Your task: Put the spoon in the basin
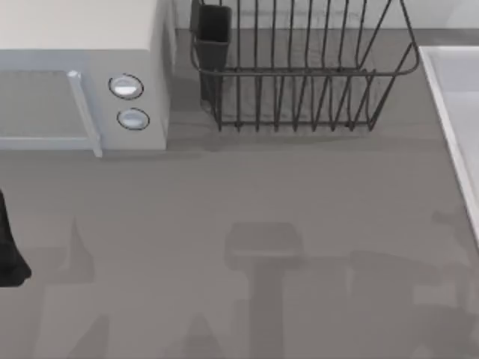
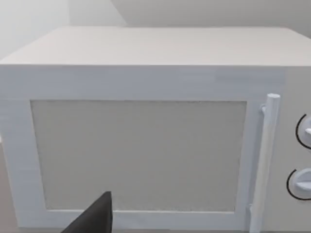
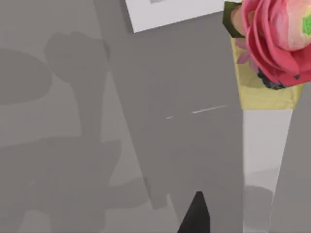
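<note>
Hovering the right gripper (image 3: 195, 213) over grey table (image 1: 224, 209) on the basin (image 1: 456, 97) side, with no telling whether it is apart or together; resting the left gripper (image 2: 97, 216) well away from the basin, facing the microwave (image 2: 146, 145), its state likewise impossible to tell. Looking onto a thin pale sliver (image 3: 197, 110) lying flat ahead of the right gripper, possibly the spoon though too slight to be sure, long axis running crosswise to the reach and pointing toward the pink flower (image 3: 277, 39). Judging the right arm nearer to sliver and basin alike, and expecting a wrist turn before closing across that axis.
</note>
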`<act>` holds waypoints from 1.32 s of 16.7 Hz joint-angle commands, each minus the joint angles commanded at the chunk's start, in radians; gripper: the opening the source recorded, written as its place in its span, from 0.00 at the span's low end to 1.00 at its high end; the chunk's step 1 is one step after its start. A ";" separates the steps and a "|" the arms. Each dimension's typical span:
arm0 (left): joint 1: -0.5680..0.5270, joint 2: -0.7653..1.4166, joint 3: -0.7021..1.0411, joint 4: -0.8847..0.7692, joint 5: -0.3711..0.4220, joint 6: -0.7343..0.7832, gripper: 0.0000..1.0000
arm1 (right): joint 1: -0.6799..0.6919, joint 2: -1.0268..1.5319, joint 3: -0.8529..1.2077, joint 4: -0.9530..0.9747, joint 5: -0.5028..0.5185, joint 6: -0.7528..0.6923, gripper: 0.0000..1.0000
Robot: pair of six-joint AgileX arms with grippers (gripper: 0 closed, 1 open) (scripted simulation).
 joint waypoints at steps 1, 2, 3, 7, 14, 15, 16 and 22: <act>0.000 0.000 0.000 0.000 0.000 0.000 1.00 | -0.004 0.053 0.063 -0.023 0.000 -0.004 0.00; 0.000 0.000 0.000 0.000 0.000 0.000 1.00 | -0.009 0.111 0.136 -0.048 0.000 -0.008 0.00; 0.000 0.000 0.000 0.000 0.000 0.000 1.00 | -0.014 0.175 0.219 -0.076 0.000 -0.013 0.00; 0.000 0.000 0.000 0.000 0.000 0.000 1.00 | -0.038 0.471 0.631 -0.207 0.000 -0.035 0.00; 0.000 0.000 0.000 0.000 0.000 0.000 1.00 | -0.087 0.980 1.388 -0.417 0.002 -0.075 0.00; 0.000 0.000 0.000 0.000 0.000 0.000 1.00 | -0.094 1.038 1.476 -0.438 0.002 -0.081 0.00; 0.000 0.000 0.000 0.000 0.000 0.000 1.00 | -0.100 1.090 1.555 -0.456 0.002 -0.086 0.00; 0.000 0.000 0.000 0.000 0.000 0.000 1.00 | -0.121 1.275 1.822 -0.511 0.000 -0.107 0.00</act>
